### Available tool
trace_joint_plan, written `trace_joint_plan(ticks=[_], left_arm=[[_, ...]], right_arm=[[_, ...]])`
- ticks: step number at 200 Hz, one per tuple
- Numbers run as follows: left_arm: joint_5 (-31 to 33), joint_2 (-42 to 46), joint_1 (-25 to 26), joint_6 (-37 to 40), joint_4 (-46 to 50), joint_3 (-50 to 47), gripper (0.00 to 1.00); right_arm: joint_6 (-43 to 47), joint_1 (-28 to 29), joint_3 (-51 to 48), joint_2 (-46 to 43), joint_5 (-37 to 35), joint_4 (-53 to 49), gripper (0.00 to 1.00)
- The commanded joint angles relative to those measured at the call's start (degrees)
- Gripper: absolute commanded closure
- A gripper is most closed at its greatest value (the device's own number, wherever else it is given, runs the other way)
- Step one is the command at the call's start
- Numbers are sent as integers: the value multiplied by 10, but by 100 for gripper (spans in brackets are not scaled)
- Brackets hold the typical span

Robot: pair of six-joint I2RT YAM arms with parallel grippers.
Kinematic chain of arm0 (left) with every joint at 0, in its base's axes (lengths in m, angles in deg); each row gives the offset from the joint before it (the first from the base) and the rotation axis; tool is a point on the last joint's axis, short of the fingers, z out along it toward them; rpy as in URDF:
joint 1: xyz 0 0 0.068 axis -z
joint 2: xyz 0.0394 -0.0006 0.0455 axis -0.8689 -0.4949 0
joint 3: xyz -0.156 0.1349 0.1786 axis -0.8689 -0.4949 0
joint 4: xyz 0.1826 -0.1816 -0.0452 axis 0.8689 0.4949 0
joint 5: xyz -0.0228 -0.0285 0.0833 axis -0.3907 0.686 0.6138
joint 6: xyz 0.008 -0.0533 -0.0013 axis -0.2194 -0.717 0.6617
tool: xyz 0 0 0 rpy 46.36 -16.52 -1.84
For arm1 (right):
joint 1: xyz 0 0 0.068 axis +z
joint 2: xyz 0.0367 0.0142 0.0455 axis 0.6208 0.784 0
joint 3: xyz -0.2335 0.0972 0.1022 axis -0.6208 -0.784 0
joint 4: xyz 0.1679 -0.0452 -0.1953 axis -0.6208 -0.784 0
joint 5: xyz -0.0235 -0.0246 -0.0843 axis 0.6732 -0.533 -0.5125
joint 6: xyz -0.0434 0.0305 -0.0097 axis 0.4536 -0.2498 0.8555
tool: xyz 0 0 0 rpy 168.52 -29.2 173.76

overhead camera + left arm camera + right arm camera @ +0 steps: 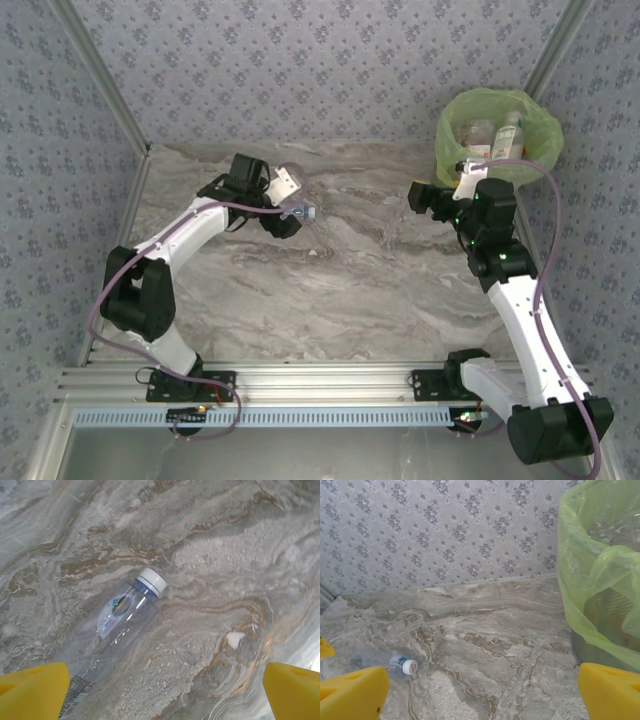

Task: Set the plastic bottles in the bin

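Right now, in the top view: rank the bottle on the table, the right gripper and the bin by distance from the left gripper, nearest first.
1. Clear bottle: lying on the table directly under the open left gripper.
2. Right gripper: off to the right, just in front of the bin.
3. Bin: far right corner, farthest.

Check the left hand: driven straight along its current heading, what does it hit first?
Probably the clear white-capped bottle lying on the marble table, just ahead of the open left hand. Depth is unclear; the table could come first.
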Motion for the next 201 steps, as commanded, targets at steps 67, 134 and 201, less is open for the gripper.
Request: trace_joint_plan(ticks=[67,134,201], left_arm=[[14,-165,-59,192,196,183,1],[88,-275,-53,232,152,256,1],[177,-321,-40,257,100,216,10]], right_arm=[[9,18,12,2,-29,-16,1],[3,22,18,3,-46,-25,1],[9,25,29,3,-64,-40,1]])
